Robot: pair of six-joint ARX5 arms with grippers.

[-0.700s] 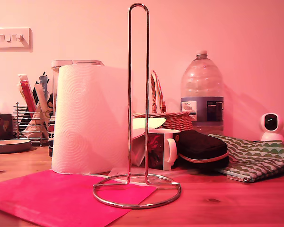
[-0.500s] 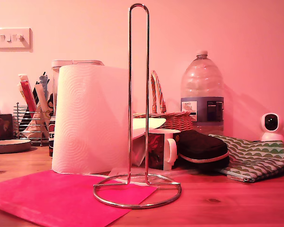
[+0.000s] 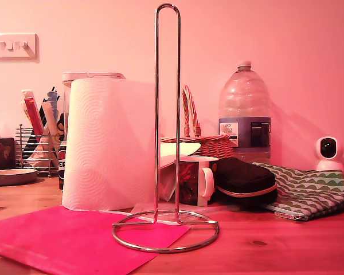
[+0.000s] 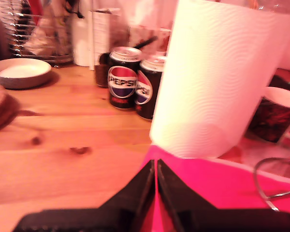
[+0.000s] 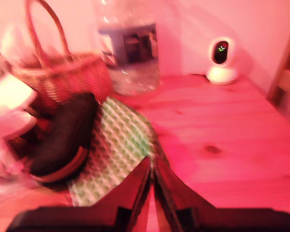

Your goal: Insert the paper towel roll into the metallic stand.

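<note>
Standing upright on the wooden table [image 3: 309,240], the paper towel roll [image 3: 106,146] sits at the far edge of a pink sheet [image 3: 63,238], left of the metallic stand [image 3: 167,143] in the exterior view and a little behind its ring base. The stand's loop is bare, so the insertion is not yet begun. My first gripper [image 4: 156,180] faces the roll with jaws pressed together, gripping nothing; it must spread wide to take so fat a cylinder. Two Pepsi cans [image 4: 135,89] stand just beside the roll, so I would grip high, lift clear above the loop's rounded top, centre the core and lower straight. My second gripper [image 5: 151,180], likewise closed and empty, points toward the patterned pouch [image 5: 121,145].
</note>
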